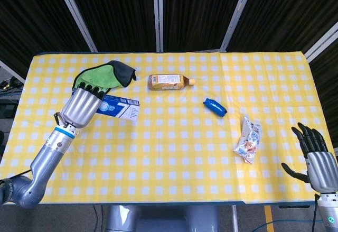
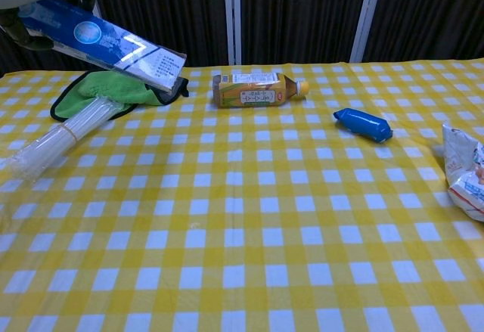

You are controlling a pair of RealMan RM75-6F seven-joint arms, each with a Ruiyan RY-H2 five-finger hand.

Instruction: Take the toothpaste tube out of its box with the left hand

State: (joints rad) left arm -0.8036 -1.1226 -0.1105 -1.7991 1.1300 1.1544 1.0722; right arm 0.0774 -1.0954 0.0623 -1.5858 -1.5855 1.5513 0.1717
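The left hand (image 1: 82, 108) holds the toothpaste box (image 1: 117, 108) up in the air, its free end tipped down toward 4 o'clock.
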